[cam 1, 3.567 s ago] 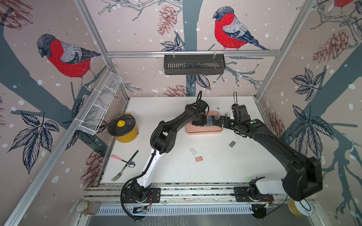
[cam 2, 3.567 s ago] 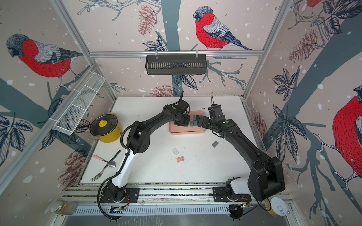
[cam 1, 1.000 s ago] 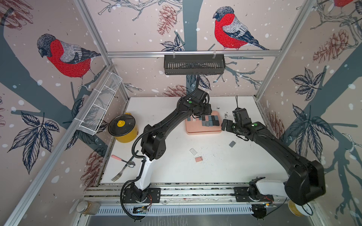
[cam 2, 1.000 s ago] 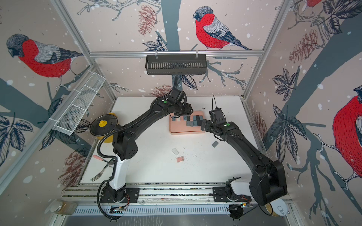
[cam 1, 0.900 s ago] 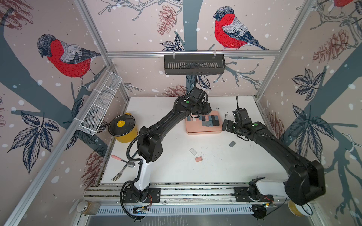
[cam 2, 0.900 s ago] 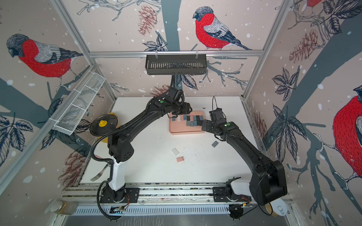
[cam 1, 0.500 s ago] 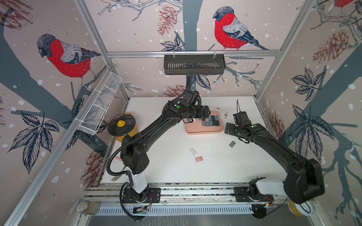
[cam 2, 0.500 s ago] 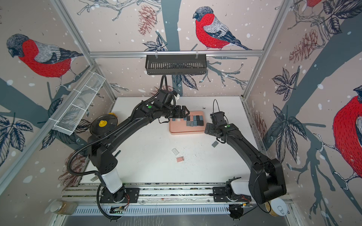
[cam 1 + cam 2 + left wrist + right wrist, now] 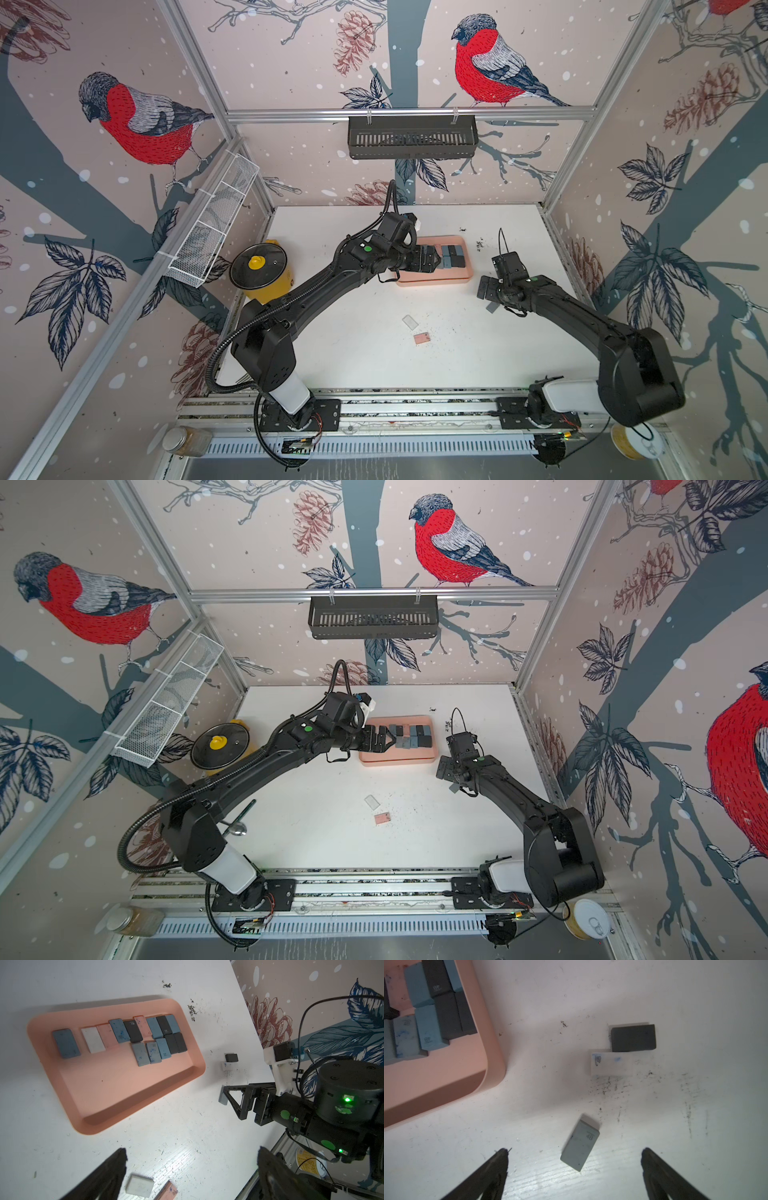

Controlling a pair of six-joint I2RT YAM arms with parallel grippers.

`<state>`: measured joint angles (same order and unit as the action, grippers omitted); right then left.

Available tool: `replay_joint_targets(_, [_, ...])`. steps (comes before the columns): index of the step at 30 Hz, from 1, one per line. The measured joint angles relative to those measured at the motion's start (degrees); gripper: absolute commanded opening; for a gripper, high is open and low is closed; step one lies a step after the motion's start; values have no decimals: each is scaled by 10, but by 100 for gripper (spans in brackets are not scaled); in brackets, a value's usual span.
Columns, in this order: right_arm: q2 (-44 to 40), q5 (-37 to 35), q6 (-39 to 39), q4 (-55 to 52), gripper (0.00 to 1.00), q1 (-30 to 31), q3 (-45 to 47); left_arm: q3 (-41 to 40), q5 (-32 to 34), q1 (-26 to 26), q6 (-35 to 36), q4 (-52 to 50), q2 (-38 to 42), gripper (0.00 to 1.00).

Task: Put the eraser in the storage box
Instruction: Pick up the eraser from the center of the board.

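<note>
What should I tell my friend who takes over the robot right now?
Left gripper: open, empty, raised by the storage box.
Right gripper: open, empty, above a grey eraser on the table.
Done: many erasers lie in the box.
Left: the grey eraser, a white eraser and a black eraser beside the box; a second white eraser and a pink eraser mid-table.

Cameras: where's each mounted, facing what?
Top views: high over the arm bases, looking down on table; left arm, right arm, left tool, right tool show.
Left wrist: on left arm, facing storage box, right arm; own fingertips.
Right wrist: on right arm, facing grey eraser; own fingertips.
Shared: both wrists see storage box, black eraser.
</note>
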<state>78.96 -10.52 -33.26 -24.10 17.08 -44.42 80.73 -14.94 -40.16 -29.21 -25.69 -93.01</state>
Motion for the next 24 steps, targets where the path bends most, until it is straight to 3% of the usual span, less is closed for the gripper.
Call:
replay_joint_targets(5, [26, 3, -13, 33, 89, 2, 20, -55, -15, -4, -6, 42, 10, 97])
replay_joint_targets(14, [69, 4, -41, 63, 84, 25, 38, -91, -38, -4, -15, 92, 10, 97])
replay_joint_targets(24, [56, -33, -54, 96, 79, 40, 72, -139, -46, 4, -32, 134, 32, 97])
